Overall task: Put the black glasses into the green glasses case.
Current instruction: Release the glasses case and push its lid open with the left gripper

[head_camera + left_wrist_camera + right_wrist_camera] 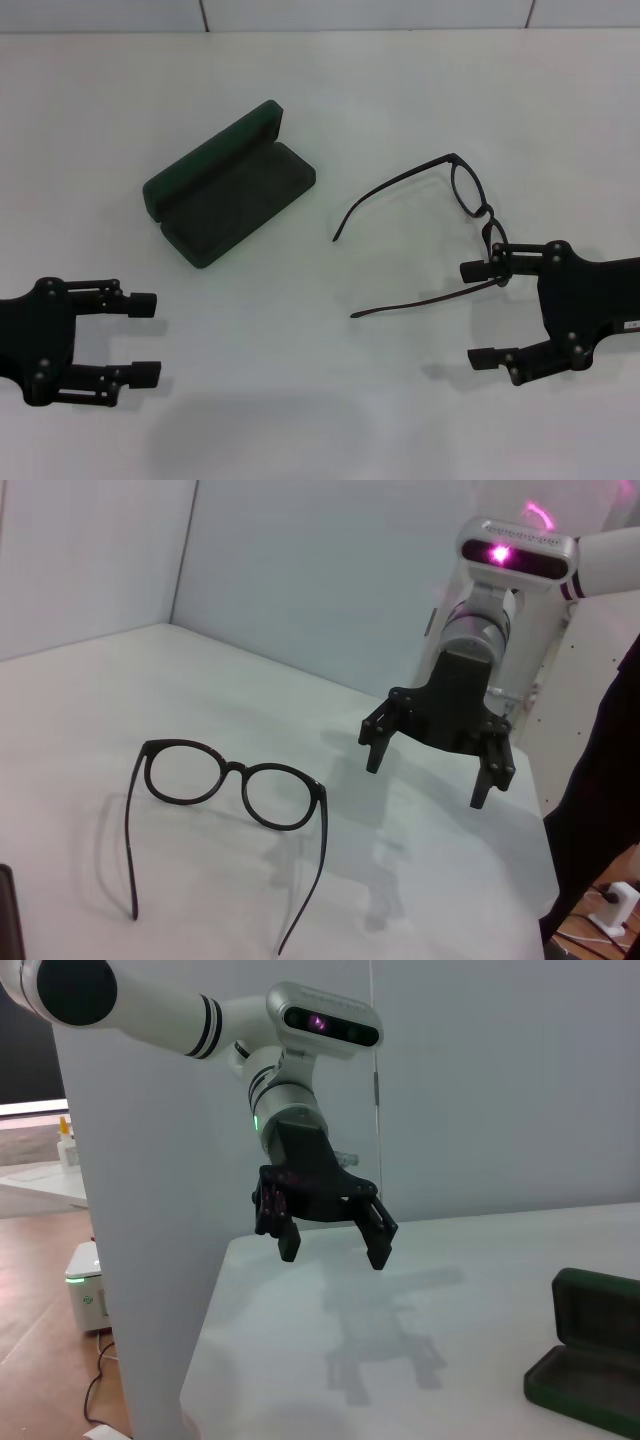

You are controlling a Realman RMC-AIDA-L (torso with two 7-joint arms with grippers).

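Note:
The black glasses (487, 211) rest on the white table at centre-right, temple arms unfolded and pointing toward the case; they also show in the left wrist view (238, 772). The green glasses case (230, 190) lies open left of centre, its lid raised on the far side and dark lining showing, and appears again in the right wrist view (590, 1360). My right gripper (475, 313) is open beside the glasses' near lens, holding nothing, and from the left wrist view (440, 755) it stands apart from the frame. My left gripper (145, 338) is open at lower left, well short of the case.
The white table (400, 100) runs back to a pale wall. The right wrist view shows the table's side edge, with a white panel (130, 1260) and a floor beyond it.

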